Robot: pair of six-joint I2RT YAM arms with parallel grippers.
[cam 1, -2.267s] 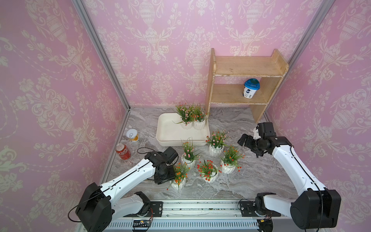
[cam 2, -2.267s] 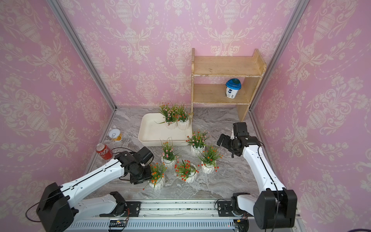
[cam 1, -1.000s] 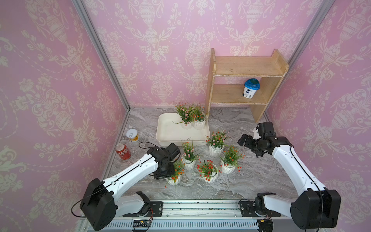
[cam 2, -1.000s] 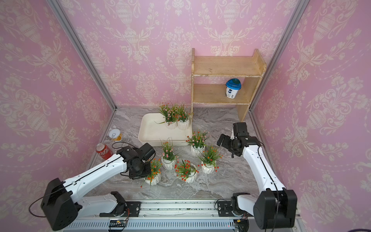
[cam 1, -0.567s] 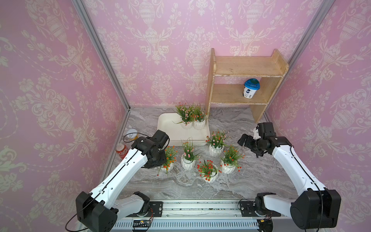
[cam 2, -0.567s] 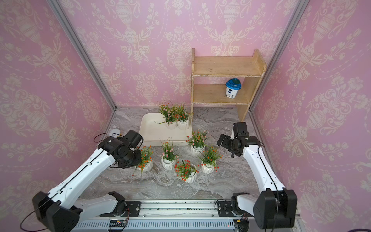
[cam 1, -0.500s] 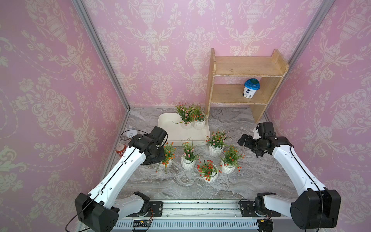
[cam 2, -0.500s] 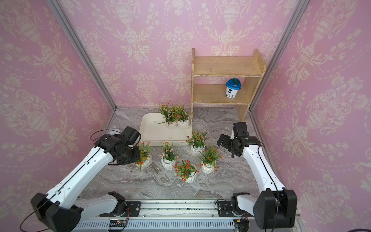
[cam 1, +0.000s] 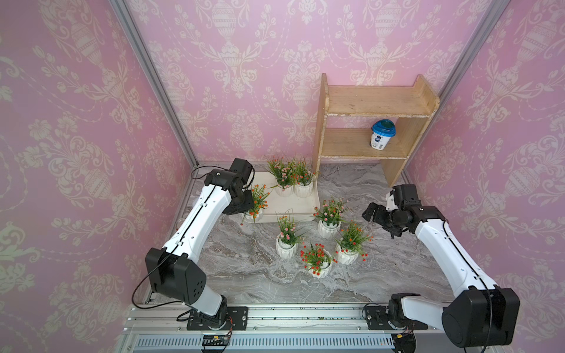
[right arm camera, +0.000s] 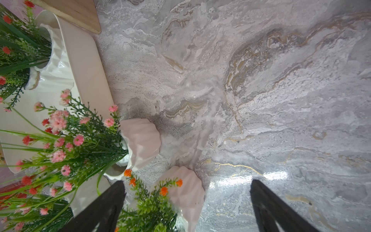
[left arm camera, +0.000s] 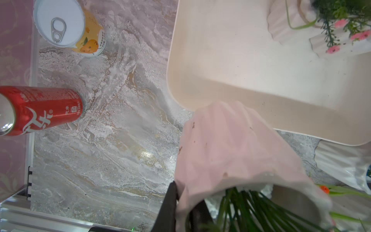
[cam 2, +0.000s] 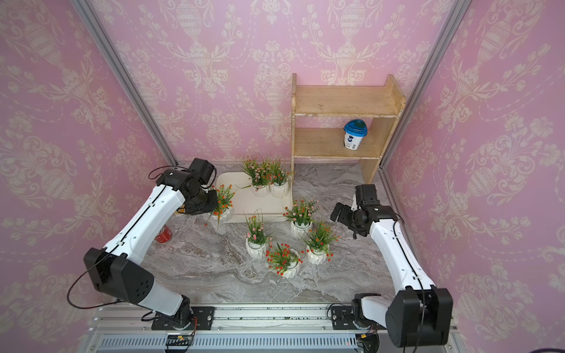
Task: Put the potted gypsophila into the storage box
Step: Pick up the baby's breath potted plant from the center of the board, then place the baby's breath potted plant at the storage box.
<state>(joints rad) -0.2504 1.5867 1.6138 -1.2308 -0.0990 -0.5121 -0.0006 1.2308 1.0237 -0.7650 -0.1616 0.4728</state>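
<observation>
Two of the seven potted gypsophila (cam 1: 284, 190) stand inside the storage box (cam 1: 293, 204), side by side in its far right corner. A third pot (cam 1: 255, 214), the one with orange blossoms, is on its way. The left gripper (left arm camera: 183, 209) pinches its rim, one black finger outside the wall and one inside among the stems. It holds the pot tilted at the box's near left corner; whether the base has cleared the rim I cannot tell. Four more pots (cam 1: 328, 227) wait on the marble counter (cam 1: 244, 275), clustered at its middle just in front of the box's near edge. The job looks less than half done.

The right gripper (right arm camera: 190, 200) hovers over the counter's right side beside the nearest pots, jaws spread wide and empty. Each pot is small, white, ribbed and glossy, with stiff green sprigs and tiny pink, red or orange blossoms.
</observation>
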